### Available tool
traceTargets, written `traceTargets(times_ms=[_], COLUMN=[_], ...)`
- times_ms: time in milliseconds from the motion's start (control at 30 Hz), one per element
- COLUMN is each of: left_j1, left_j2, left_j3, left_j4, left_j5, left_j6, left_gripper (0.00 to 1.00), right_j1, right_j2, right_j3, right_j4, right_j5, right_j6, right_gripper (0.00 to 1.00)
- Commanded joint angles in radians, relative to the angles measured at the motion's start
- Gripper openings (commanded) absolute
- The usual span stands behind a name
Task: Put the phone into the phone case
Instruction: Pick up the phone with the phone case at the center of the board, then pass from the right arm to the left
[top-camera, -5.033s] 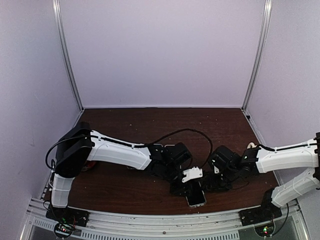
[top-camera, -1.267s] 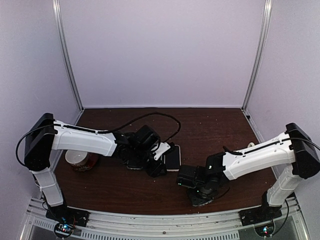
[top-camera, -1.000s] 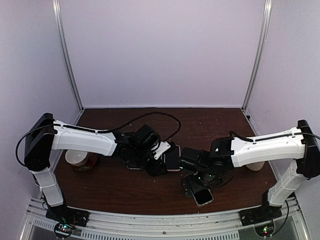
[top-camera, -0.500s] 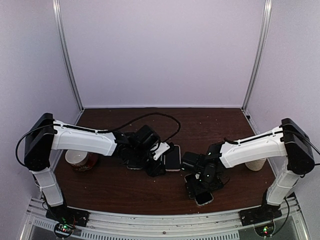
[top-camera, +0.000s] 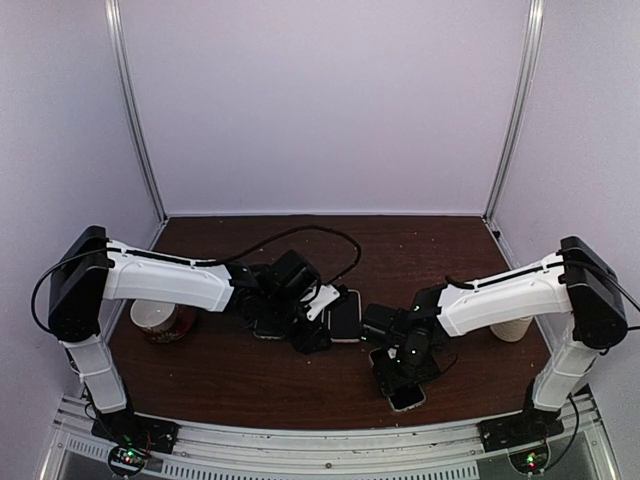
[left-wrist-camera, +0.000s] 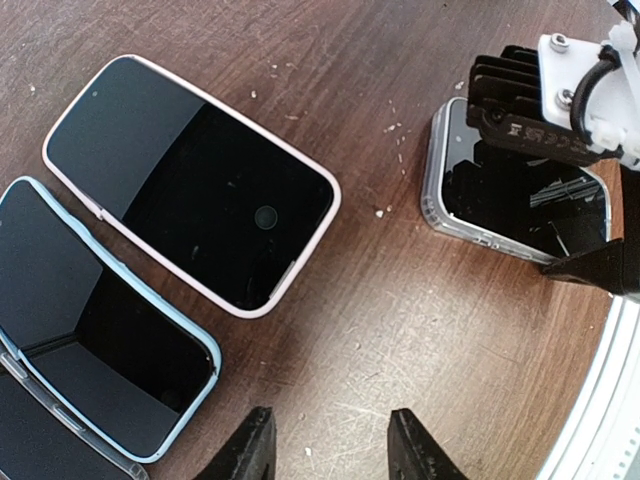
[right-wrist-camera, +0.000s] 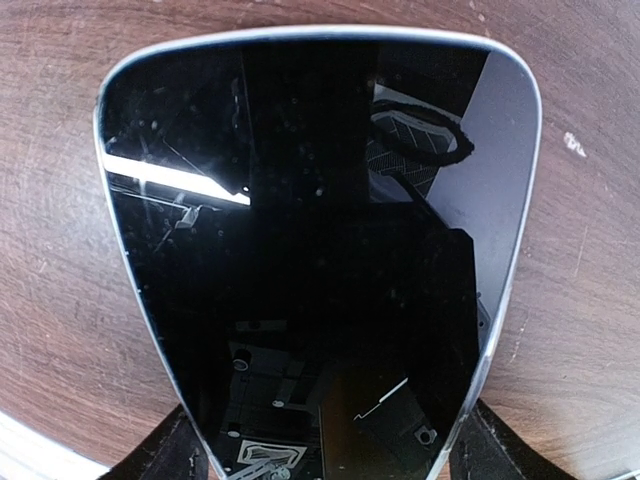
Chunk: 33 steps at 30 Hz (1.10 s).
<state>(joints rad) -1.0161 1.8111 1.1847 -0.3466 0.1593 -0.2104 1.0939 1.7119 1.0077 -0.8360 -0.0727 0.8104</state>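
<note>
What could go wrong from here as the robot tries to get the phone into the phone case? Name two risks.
1. The right gripper straddles only one end of the glossy phone; lifted so, it may tilt or slip.
2. The phone lies close to the table's near edge; a nudge could push it off.

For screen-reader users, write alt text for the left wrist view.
A phone lies upper right on the table, the right gripper over it; a pink-rimmed phone and a blue-rimmed phone lie left. The left gripper, open, shows at bottom.

No legible text or markings anywhere but on the right gripper.
</note>
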Motion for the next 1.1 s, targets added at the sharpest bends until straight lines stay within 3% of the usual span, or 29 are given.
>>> traceTargets(times_ms=[0,133,200,367,500,667,933,1067], left_j1=[-0.002,0.005,0.013,0.014,0.013,0.009,0.002,-0.011], left_j2=[-0.036,-0.079,-0.126,-0.266,-0.360,-0.386,-0.377,-0.352], left_j3=[0.028,0.009,-0.022,-0.158,-0.258,-0.293,-0.319,-0.301], left_j4=[-0.003,0.042,0.109,0.482,0.709,0.788,0.852,0.837], left_j5=[0.001,0.058,0.123,0.304,0.246,0.216,0.197,0.243], left_j6=[0.010,-0.015,-0.045,-0.219,-0.301,-0.316,-0.329,-0.294], left_gripper=[0.43,0.49,0.58,0.81,0.86,0.74,0.35,0.30], right_j1=[0.021,0.063,0.094,0.172,0.235,0.268,0.306,0.307], right_j2=[-0.031,-0.130,-0.197,-0.332,-0.380,-0.378,-0.353,-0.351], right_j3=[-0.009,0.006,0.005,0.019,0.045,0.091,0.116,0.106], right_j4=[0.008,0.037,0.072,0.223,0.346,0.423,0.431,0.429], right_j5=[0.086,0.202,0.287,0.494,0.631,0.688,0.708,0.699], right_j6=[-0.011,-0.019,-0.030,-0.108,-0.215,-0.318,-0.372,-0.366], right_gripper=[0.58,0.44,0.40,0.35,0.34,0.33,0.33,0.33])
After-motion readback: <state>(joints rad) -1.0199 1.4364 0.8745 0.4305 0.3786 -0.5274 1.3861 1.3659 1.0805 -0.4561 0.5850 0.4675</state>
